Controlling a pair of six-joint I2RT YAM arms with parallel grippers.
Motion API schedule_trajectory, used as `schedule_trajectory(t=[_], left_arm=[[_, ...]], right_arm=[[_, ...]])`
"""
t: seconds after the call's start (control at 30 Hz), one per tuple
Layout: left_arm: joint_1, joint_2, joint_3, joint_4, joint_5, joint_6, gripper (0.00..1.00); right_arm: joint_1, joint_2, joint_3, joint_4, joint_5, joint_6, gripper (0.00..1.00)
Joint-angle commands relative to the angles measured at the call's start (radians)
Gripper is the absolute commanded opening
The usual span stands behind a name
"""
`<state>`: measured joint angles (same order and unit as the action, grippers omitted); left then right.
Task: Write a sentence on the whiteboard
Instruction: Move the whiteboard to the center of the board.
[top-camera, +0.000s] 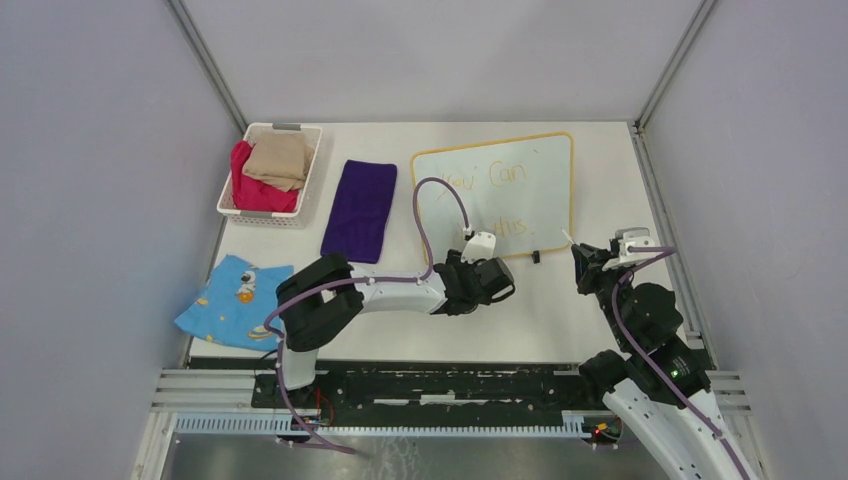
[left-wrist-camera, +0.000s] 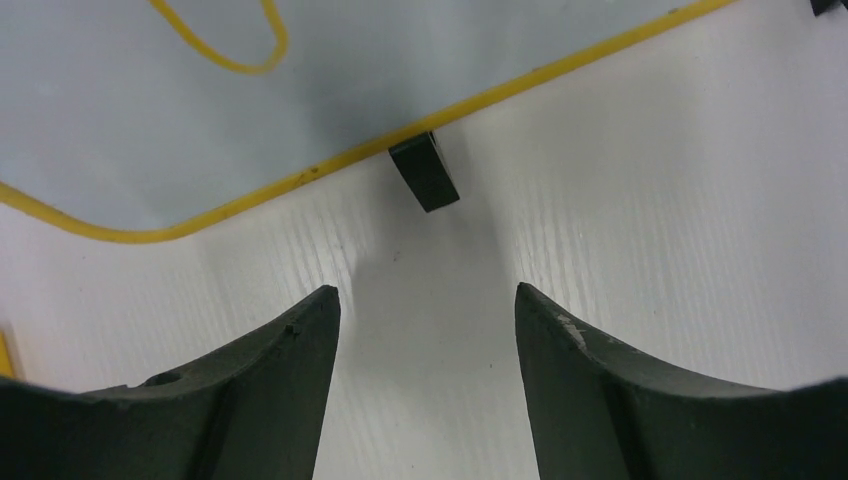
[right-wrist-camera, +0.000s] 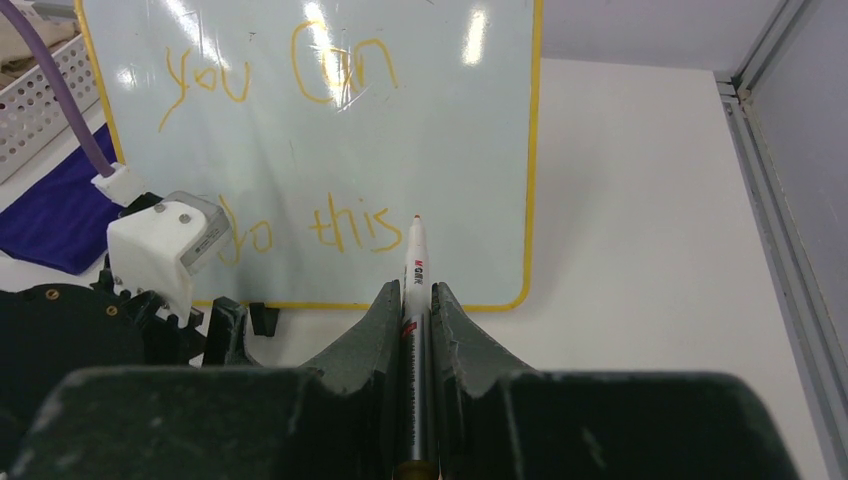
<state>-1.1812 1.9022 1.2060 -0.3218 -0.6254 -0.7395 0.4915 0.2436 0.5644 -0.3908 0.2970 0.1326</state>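
The whiteboard, white with a yellow-orange frame, lies at the back middle of the table; it also shows in the right wrist view and the left wrist view. The sentence reads "you Can do this" in thin orange letters on two lines. My right gripper is shut on a white marker, tip pointing at the board's lower right, just off its near edge. My left gripper is open and empty, just in front of the board's near edge, by a black foot.
A white basket with red and tan cloths stands at the back left. A purple cloth lies beside it. A blue patterned cloth lies at the near left. Grey walls close in the table.
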Motion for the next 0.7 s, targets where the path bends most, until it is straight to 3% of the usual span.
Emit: schedule_trajectory(t=[0.0, 0.33, 0.67], left_arm=[[0.037, 0.034, 0.066, 0.074, -0.010, 0.055, 0.69], [0.117, 0.099, 0.116, 0.054, 0.002, 0.070, 0.47], [0.187, 0.107, 0.138, 0.070, 0.022, 0.109, 0.41]], right_arm=[[0.008, 0.008, 0.033, 0.009, 0.027, -0.007, 0.00], [0.010, 0.008, 0.031, -0.003, 0.041, -0.011, 0.00], [0.010, 0.019, 0.014, 0.015, 0.038, -0.006, 0.00]])
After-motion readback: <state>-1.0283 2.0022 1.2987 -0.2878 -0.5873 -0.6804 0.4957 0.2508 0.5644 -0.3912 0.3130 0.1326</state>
